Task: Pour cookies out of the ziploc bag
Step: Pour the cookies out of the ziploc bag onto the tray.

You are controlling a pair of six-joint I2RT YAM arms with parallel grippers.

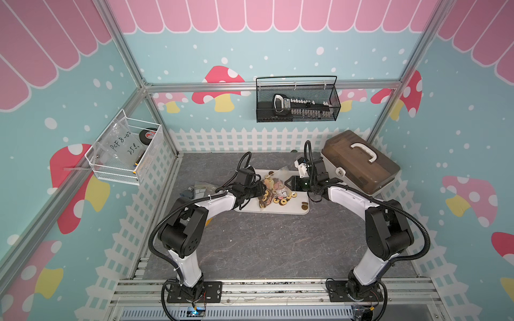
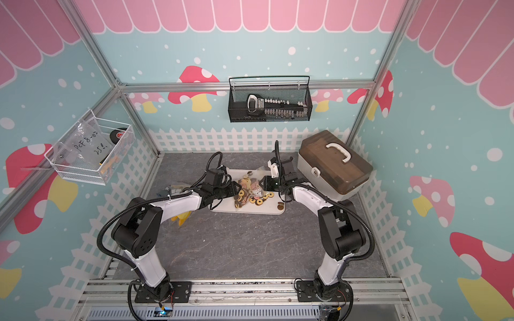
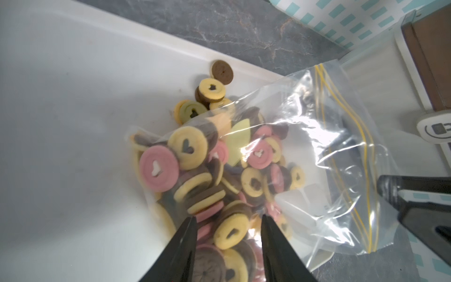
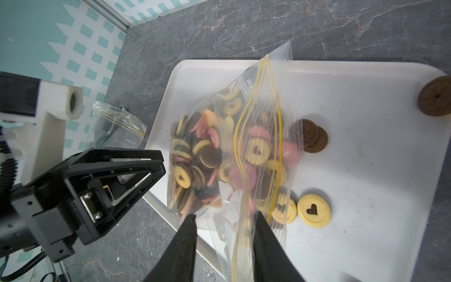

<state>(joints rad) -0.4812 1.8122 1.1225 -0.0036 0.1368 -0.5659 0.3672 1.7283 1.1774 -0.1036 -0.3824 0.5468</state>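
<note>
Mostly cookies [image 3: 188,149] inside ziploc bag [image 3: 341,146], several loose on white tray [image 3: 73,122].

Ziploc bag [image 1: 275,180] on tray [image 1: 292,209]; cookies [image 1: 280,199] in bag, some loose on tray; case [image 1: 361,166] right of tray.

Worktop [image 1: 264,244]: grey marbled slab.
Tray [image 1: 283,209]: white, flat on the worktop.
Case [image 1: 361,166]: brown lid, white handle, back right corner.
Mesh basket [image 1: 297,111]: black, on the back wall, tool inside.
Wire basket [image 1: 116,172]: white, on the side wall, holding a tape roll [image 1: 148,134].
Small packet [image 4: 122,127]: clear, beside the tray.
</note>
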